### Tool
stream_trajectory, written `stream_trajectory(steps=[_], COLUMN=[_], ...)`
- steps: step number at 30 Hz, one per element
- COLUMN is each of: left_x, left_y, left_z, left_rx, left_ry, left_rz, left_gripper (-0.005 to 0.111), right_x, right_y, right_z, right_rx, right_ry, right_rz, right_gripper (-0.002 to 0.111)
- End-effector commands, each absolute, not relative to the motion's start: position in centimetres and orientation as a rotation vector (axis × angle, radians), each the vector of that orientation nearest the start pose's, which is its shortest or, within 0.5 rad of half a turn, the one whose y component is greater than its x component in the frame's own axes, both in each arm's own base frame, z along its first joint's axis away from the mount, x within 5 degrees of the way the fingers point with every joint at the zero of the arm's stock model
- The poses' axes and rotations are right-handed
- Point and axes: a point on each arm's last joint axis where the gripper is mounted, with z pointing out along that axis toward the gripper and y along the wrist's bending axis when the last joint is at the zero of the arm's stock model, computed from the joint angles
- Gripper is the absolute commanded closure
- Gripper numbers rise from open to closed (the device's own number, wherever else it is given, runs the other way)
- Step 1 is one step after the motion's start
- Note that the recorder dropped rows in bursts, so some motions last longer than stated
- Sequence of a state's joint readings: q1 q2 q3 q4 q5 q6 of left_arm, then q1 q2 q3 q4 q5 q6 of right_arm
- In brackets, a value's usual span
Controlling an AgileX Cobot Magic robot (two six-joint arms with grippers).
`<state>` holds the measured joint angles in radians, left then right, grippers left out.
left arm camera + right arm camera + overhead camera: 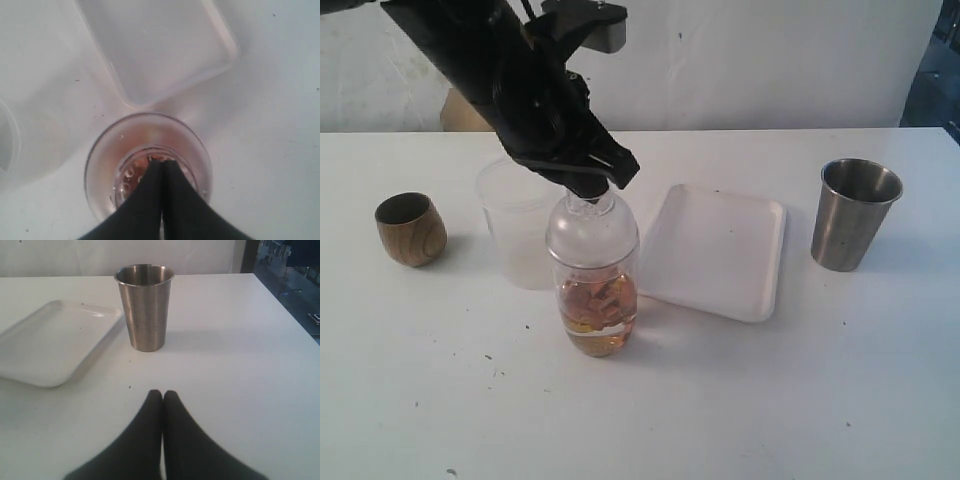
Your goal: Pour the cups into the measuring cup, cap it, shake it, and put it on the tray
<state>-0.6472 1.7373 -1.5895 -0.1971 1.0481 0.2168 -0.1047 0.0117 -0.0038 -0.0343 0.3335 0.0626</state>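
Observation:
The measuring cup (pixel 592 300), a clear cylinder holding amber liquid with bits in it, stands mid-table with a clear domed cap (pixel 590 228) on it. My left gripper (pixel 598 188) is shut, its tips down on the cap's narrow top. From above, the left gripper (pixel 161 161) covers the middle of the cap (pixel 150 131). The brown wooden cup (pixel 410 229) sits far left and the steel tumbler (pixel 854 213) far right. Between them lies the white tray (pixel 720 250). My right gripper (pixel 162 392) is shut over bare table, short of the tumbler (pixel 145 307).
A frosted translucent cup (pixel 510 215) stands just behind and left of the measuring cup, nearly touching it. The tray's near corner (pixel 160 45) lies close beside the measuring cup. The tray's rim (pixel 50 340) is left of the tumbler. The table's right edge (pixel 295 315) is nearby.

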Motion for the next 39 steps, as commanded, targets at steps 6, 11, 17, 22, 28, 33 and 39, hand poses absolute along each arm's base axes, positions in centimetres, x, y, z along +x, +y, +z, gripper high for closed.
stream_trajectory(steps=[6, 11, 17, 22, 28, 33, 39], left_x=[28.8, 28.1, 27.1, 27.2, 27.6, 27.4, 26.4], left_y=[-24.0, -23.1, -22.7, -23.9, -24.1, -24.0, -23.0], left_z=[32.4, 35.6, 36.9, 33.0, 32.2, 32.0, 34.9], left_rx=[1.087, 1.037, 0.984, 1.031, 0.986, 1.002, 0.970], left_ry=[2.428, 2.276, 2.239, 2.251, 2.246, 2.270, 2.168], left_rz=[-0.400, -0.377, -0.437, -0.383, -0.385, -0.377, -0.380], left_gripper=[0.107, 0.107, 0.107, 0.107, 0.107, 0.107, 0.107], right_x=[5.4, 5.4, 5.4, 5.4, 5.4, 5.4, 5.4], right_y=[-0.6, -0.6, -0.6, -0.6, -0.6, -0.6, -0.6], right_z=[18.3, 18.3, 18.3, 18.3, 18.3, 18.3, 18.3], right_rx=[0.128, 0.128, 0.128, 0.128, 0.128, 0.128, 0.128], right_ry=[1.820, 1.820, 1.820, 1.820, 1.820, 1.820, 1.820], right_rz=[-0.059, -0.059, -0.059, -0.059, -0.059, -0.059, -0.059], right_gripper=[0.108, 0.108, 0.108, 0.108, 0.108, 0.108, 0.108])
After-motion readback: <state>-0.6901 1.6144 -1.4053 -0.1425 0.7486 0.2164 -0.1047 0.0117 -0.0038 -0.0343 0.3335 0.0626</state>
